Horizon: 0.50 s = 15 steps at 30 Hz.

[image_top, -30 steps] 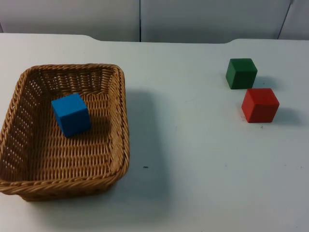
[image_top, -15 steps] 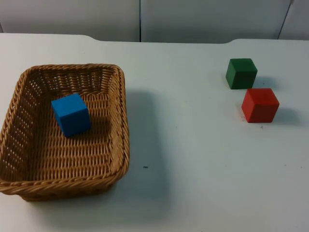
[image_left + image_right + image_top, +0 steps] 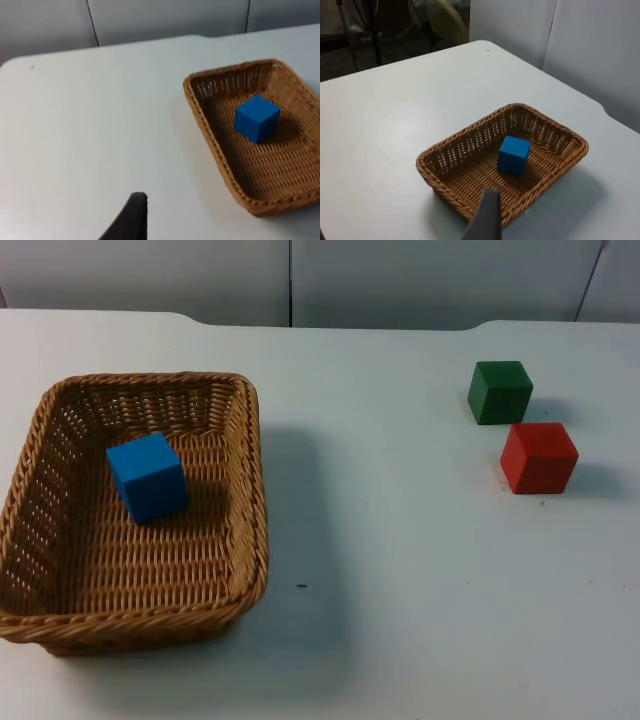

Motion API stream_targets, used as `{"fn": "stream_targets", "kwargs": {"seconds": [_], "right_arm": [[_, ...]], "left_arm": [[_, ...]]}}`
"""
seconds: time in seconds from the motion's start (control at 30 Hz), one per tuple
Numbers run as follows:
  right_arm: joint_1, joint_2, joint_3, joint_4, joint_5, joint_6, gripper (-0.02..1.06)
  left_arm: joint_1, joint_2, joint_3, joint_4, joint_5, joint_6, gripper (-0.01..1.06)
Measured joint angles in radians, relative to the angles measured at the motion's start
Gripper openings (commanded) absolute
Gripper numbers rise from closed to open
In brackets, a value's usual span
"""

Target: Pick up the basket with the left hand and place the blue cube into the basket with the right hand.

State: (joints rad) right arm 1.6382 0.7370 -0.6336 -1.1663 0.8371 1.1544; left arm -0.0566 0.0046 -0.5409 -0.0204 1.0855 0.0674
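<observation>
Sitting inside the basket (image 3: 247, 490), the blue cube (image 3: 148, 476) lies well apart from green cube (image 3: 499, 391) and red cube (image 3: 539, 457).

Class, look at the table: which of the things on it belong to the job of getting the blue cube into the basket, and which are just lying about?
Belong to the job:
- basket, standing on the white table
- blue cube, already lying inside the basket

Just lying about:
- green cube, out on the table, far from the basket
- red cube, right beside the green one
</observation>
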Motion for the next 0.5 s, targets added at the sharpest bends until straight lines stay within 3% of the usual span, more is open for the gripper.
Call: {"fn": "stream_targets", "kwargs": {"seconds": [0.5], "right_arm": [[0.0, 0.0, 0.0, -0.002, 0.0, 0.014, 0.76]], "left_arm": [[0.0, 0.0, 0.023, 0.02, 0.001, -0.055, 1.05]]}}
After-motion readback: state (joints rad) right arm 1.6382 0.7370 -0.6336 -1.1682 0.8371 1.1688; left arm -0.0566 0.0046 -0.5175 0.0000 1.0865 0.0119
